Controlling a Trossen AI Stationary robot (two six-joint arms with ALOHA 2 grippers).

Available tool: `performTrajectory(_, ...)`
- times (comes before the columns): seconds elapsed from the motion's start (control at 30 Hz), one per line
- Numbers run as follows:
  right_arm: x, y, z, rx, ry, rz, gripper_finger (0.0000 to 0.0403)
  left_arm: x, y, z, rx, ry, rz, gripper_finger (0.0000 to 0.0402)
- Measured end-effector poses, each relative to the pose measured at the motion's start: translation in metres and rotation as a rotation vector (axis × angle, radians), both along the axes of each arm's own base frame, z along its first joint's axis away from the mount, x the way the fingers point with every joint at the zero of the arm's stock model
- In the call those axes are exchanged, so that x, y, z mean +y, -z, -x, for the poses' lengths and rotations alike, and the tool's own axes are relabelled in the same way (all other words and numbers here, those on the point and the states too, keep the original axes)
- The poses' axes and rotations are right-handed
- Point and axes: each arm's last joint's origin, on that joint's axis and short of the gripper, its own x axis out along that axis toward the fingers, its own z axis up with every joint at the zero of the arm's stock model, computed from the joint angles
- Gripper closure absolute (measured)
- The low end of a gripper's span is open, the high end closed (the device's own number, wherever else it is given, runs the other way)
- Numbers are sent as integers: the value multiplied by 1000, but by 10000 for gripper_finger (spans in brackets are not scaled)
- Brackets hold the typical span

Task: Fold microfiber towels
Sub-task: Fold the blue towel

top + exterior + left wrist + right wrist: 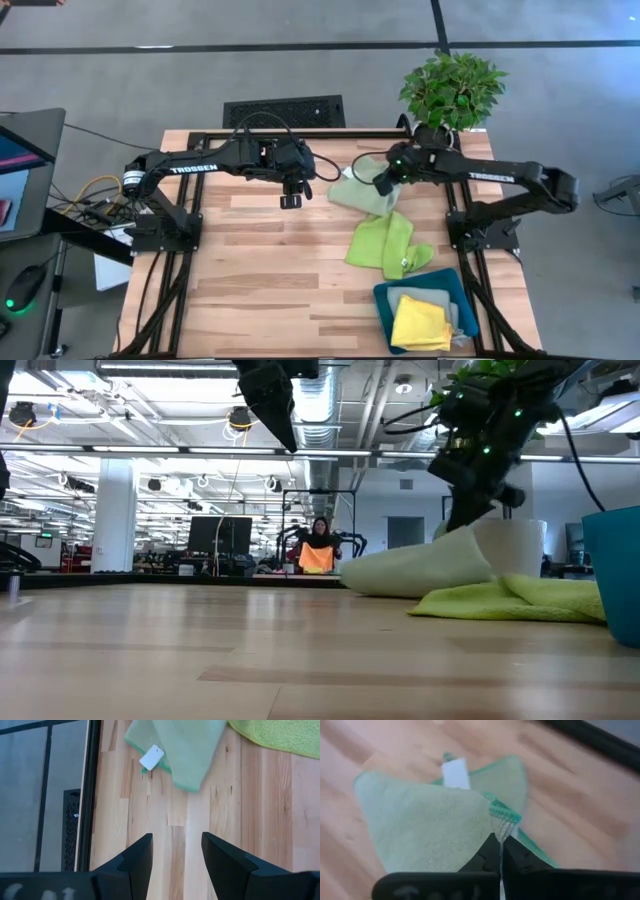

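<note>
A sage green towel (pixel 362 195) lies at the table's far middle, one corner raised; its white tag (pixel 456 774) shows. My right gripper (pixel 383 184) is shut on that corner well above the table. A lime green towel (pixel 385 245) lies crumpled on the table, nearer than the sage one. A yellow towel (pixel 420 325) and a grey-blue towel (pixel 455 312) lie in the teal tray (pixel 385 297). My left gripper (pixel 290 196) is open and empty, above the table left of the sage towel (pixel 185 750). My right gripper pinches a hemmed corner of the sage towel (pixel 501 816) between its two fingertips, coming from above. The corner is lifted and the cloth slopes down slack from it (pixel 455 550). The rest of the towel lies on the table (pixel 390 575).
A potted plant (pixel 452 90) stands at the table's far right corner, just behind my right arm. The teal tray sits at the near right corner. Bare wood (pixel 260 270) stretches over the table's left and near middle.
</note>
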Motion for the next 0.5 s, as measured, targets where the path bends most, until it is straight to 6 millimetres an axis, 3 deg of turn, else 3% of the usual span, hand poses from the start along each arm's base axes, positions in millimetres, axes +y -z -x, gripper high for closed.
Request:
performTrajectory(0.2,5,-6,17,61,89,8,391,1,0,0,0,-2,0,239)
performTrajectory(0.5,0,15,12,235,143,51,395,1,0,0,1,-2,0,239)
